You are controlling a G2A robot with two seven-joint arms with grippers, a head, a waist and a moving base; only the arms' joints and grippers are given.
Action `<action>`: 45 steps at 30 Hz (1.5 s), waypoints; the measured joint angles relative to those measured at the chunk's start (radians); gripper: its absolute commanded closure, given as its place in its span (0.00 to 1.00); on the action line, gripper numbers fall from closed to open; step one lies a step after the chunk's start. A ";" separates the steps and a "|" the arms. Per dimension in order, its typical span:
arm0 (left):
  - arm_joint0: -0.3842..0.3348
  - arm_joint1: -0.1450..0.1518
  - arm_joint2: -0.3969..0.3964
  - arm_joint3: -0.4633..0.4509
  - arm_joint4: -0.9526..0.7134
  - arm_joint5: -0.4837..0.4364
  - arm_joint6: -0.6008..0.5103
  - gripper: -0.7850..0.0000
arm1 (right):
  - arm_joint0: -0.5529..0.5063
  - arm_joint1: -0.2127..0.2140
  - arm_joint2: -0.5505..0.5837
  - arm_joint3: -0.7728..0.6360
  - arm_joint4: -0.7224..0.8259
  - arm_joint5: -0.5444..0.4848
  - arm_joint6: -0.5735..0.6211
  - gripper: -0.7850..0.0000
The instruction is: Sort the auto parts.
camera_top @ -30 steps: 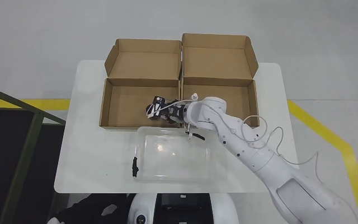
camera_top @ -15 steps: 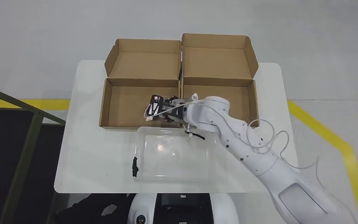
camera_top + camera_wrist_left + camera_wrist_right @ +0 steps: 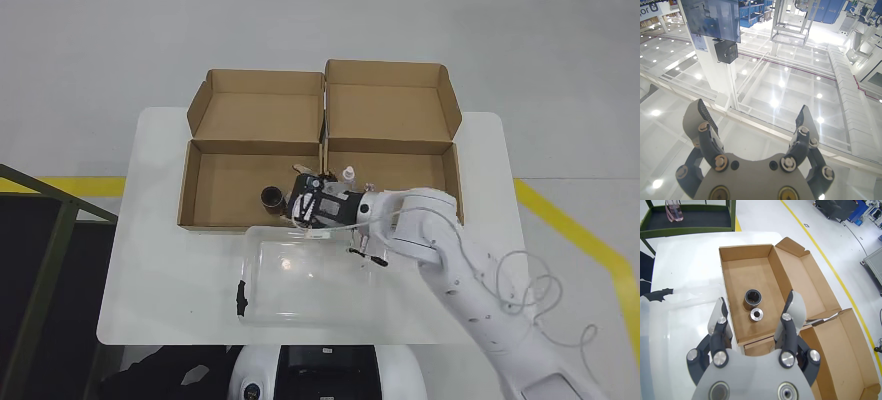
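A dark cylindrical bushing (image 3: pixel 752 299) stands on end in the left cardboard box (image 3: pixel 745 275), near its front wall. A small silver ring (image 3: pixel 756 314) sits right beside it. My right gripper (image 3: pixel 757 297) hangs open above these two parts with nothing between its fingers. From the top, the bushing (image 3: pixel 271 197) sits in the left box (image 3: pixel 215 190), and the right gripper (image 3: pixel 300 203) is just to its right, over the box's front right corner. My left gripper (image 3: pixel 751 109) is open and empty, pointing up at the ceiling.
The right cardboard box (image 3: pixel 395 175) stands beside the left one, both with lids folded back. A clear plastic bin (image 3: pixel 310 275) sits in front of the boxes, with a small black piece (image 3: pixel 240 297) at its left edge. A green cart (image 3: pixel 687 217) stands beyond the table.
The right gripper held a dark part over the left box; it has opened, the bushing now rests in the box, and the gripper has drawn back to the right.
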 measured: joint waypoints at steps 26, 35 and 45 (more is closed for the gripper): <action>0.000 0.000 0.000 0.000 0.000 0.000 0.000 0.00 | -0.430 0.103 0.523 -0.054 -0.077 -0.101 -0.490 0.00; 0.000 0.000 0.000 0.000 0.000 0.000 0.000 0.00 | -0.582 0.126 0.661 -0.087 -0.119 -0.131 -0.614 0.00; 0.000 0.000 0.000 0.000 0.000 0.000 0.000 0.00 | -0.724 0.137 0.738 -0.067 -0.147 -0.130 -0.782 0.00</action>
